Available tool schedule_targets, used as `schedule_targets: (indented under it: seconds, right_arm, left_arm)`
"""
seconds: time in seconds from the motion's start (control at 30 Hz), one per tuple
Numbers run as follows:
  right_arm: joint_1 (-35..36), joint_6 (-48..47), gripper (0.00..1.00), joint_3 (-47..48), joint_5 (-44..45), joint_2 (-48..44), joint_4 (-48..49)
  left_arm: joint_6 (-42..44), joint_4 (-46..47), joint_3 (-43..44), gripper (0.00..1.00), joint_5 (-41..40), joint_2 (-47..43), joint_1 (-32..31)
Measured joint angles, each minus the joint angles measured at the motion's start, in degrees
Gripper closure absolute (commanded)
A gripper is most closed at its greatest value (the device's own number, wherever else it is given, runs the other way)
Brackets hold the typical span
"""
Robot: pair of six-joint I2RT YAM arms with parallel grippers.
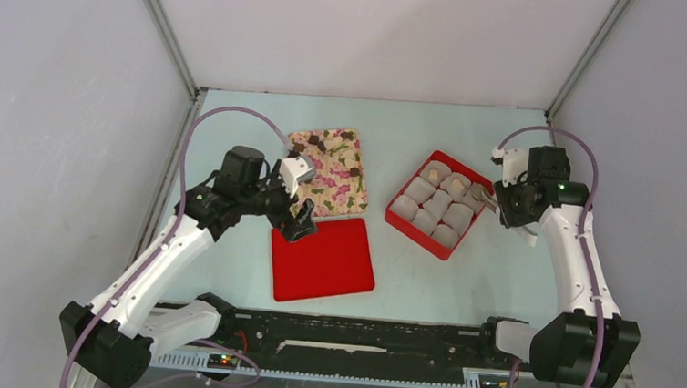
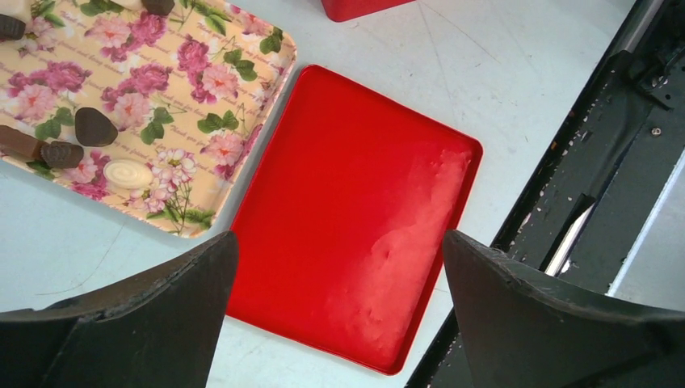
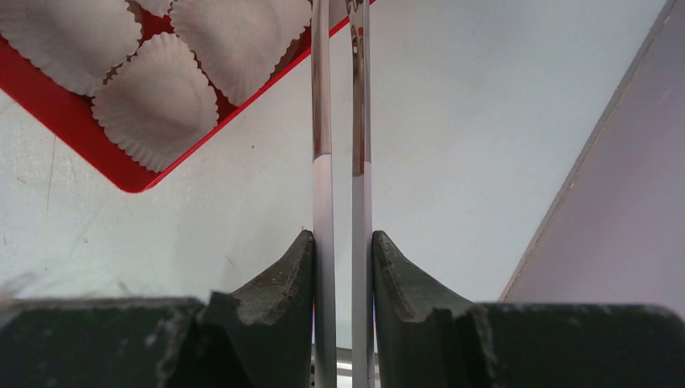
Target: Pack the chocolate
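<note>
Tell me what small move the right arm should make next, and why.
Probably ease the right claw's metal tongs over the red box's right corner cup, then open them to let go there: several paper cups in the red box sit empty.

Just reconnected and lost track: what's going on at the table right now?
The right gripper is shut on metal tongs, which reach toward the red box of paper cups. A couple of the far cups seem to hold pale pieces. The left gripper hangs open over the red lid, beside the floral tray where dark and pale chocolates lie. No chocolate is visibly being carried.
</note>
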Motion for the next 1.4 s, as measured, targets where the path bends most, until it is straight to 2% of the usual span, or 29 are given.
schedule_targets:
  seconds: [0.33,0.63,0.93,1.07,1.2,1.4]
  right_arm:
    - [3.48,0.46,0.72,0.98,5.07,5.79,1.7]
    - [5.99,1.95,0.61,5.03,10.1,7.87,0.07]
    - [9.94,3.34,0.62,6.95,10.64,7.32,-2.21]
    - [14.97,3.82,0.62,7.41,10.14,4.72,-2.27]
    - [22.91,4.0,0.63,8.07,7.34,2.16,-0.72]
    - [30.29,3.45,0.64,8.5,2.19,3.74,4.33]
  left_arm:
    - [0.81,0.07,-1.14,0.0,-0.98,-0.94,0.0]
    - [1.36,0.44,-1.9,0.0,-1.6,-1.92,0.0]
    - [2.1,0.48,-3.19,0.0,-1.99,-3.1,0.02]
    - [2.1,0.52,-3.34,0.0,-2.08,-3.82,0.48]
    - [2.05,1.14,-3.54,0.0,-2.71,-4.87,2.38]
    - [1.92,2.58,-5.46,0.0,-5.31,-7.85,6.73]
